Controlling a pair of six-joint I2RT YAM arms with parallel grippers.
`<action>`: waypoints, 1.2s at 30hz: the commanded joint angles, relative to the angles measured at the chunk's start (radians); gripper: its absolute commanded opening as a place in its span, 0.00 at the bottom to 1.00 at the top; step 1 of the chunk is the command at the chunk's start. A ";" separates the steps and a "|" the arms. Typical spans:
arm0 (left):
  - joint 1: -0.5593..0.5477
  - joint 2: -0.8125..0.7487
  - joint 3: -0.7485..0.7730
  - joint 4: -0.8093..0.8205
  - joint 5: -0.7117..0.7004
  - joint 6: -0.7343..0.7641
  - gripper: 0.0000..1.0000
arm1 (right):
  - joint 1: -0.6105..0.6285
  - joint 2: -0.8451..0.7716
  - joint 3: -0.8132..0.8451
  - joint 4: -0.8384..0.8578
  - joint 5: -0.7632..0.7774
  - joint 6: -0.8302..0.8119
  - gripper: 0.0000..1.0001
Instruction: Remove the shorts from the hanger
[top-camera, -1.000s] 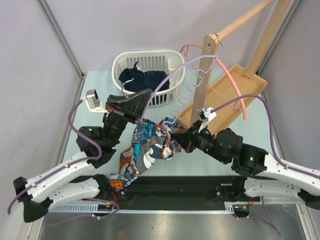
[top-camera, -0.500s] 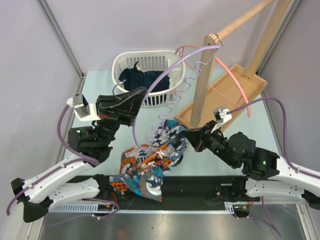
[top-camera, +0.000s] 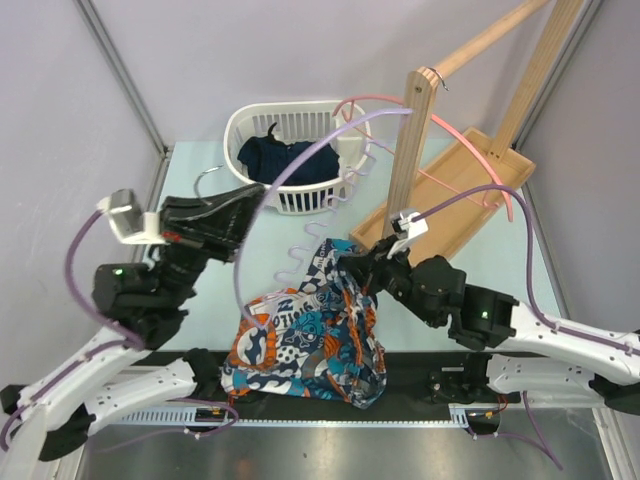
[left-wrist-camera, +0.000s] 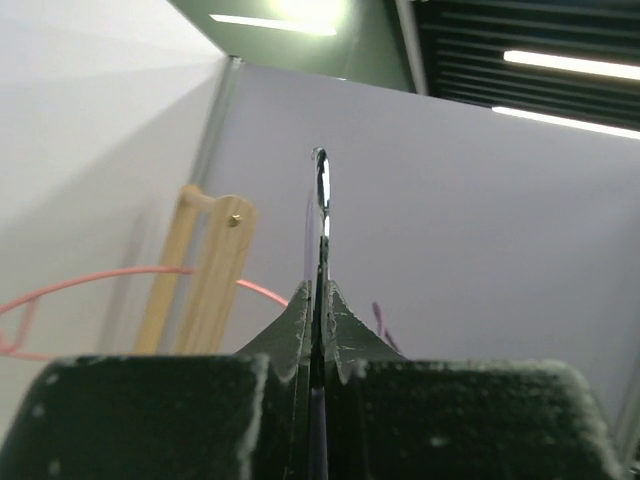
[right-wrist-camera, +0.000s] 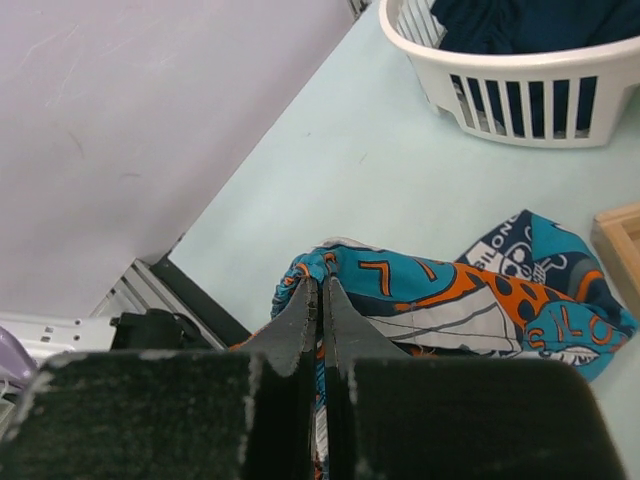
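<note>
The shorts (top-camera: 310, 335), printed in teal, orange, white and black, hang bunched at the table's front edge. My right gripper (top-camera: 352, 262) is shut on their upper edge. The right wrist view shows that gripper (right-wrist-camera: 322, 285) pinching a teal fold of the shorts (right-wrist-camera: 470, 290). The lavender hanger (top-camera: 300, 160) arcs from the wooden post down to the shorts' left edge, and its wavy bar runs beside it. My left gripper (top-camera: 250, 198) is shut on the hanger near its hook. In the left wrist view the gripper (left-wrist-camera: 320, 295) clamps the hanger (left-wrist-camera: 322, 200), which shows as a thin strip seen edge-on.
A white laundry basket (top-camera: 240, 120) at the back holds a dark navy garment (top-camera: 275, 155). A wooden rack post (top-camera: 405, 170) stands on a wooden tray (top-camera: 470, 190) at the back right, and a pink hanger (top-camera: 470, 150) hangs on it. Purple cables loop over both arms.
My left gripper has swung left and up with the hanger. The shorts have slid down the hanger and spread out lower at the front. My right gripper has kept its hold.
</note>
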 joint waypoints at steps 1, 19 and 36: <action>0.006 -0.152 0.063 -0.265 -0.178 0.106 0.00 | 0.000 0.073 0.016 0.222 -0.005 -0.014 0.00; 0.006 -0.469 0.084 -0.833 -0.449 0.157 0.00 | -0.141 0.573 0.246 0.336 0.077 -0.011 0.14; 0.006 -0.335 0.072 -0.934 -0.361 0.091 0.00 | -0.003 0.270 0.240 -0.348 -0.089 -0.042 0.90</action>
